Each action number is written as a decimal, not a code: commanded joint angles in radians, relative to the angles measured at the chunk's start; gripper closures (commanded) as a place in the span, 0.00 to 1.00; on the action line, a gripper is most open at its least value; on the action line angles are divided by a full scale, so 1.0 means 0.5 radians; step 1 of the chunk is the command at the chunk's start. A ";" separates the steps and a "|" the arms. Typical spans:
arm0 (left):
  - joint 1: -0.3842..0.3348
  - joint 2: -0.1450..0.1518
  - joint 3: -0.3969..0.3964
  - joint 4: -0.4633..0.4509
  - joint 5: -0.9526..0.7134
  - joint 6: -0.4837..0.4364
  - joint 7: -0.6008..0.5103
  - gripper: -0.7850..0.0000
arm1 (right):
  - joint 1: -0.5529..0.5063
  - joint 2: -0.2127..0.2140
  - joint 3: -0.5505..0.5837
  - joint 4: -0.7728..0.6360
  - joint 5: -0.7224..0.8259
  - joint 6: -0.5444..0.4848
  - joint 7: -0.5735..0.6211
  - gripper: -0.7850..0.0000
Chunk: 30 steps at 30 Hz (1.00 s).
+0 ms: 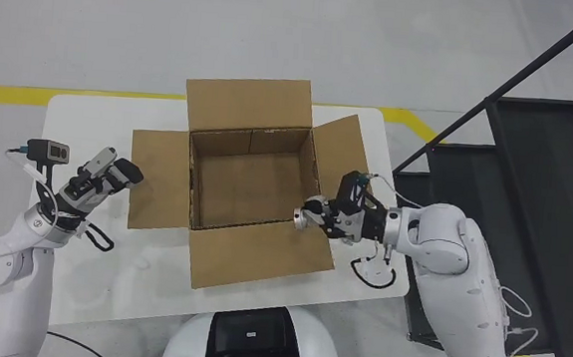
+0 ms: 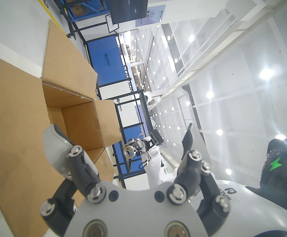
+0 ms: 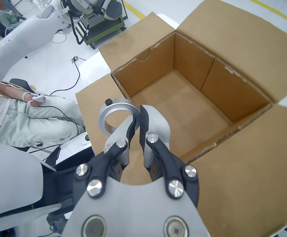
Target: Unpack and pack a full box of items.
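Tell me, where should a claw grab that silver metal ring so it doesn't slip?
Probably by its thin wall: one finger inside the hole, one outside, coming from the open face. The metal ring is round and smooth, so squeezing across it might slip. The right claw grips it this way now, clear of the small screw in its wall.

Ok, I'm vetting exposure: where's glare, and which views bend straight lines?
Left wrist view: round ceiling lamps glare; ceiling beams curve. Right wrist view: even light, a sheen on the silver metal ring in the right claw; brown cardboard box edges bow. Top view: box interior lightly shaded.
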 commanded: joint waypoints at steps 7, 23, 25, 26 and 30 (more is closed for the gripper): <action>0.000 0.000 0.000 0.000 0.000 0.000 0.000 0.00 | -0.241 0.169 0.148 0.156 0.117 -0.107 -0.107 1.00; 0.000 0.000 0.000 0.000 0.000 0.000 0.000 0.00 | -0.257 0.317 0.250 0.588 -0.004 0.187 -0.050 1.00; 0.000 0.000 0.000 0.000 0.000 0.000 0.000 0.00 | -0.231 0.319 0.218 0.643 -0.134 0.289 -0.053 1.00; 0.000 0.000 0.000 0.000 0.000 0.000 0.000 0.00 | -0.219 0.319 0.195 0.665 -0.180 0.324 -0.064 1.00; 0.000 0.000 0.000 0.000 0.000 0.000 0.000 0.00 | -0.175 0.318 0.120 0.752 -0.378 0.509 -0.099 1.00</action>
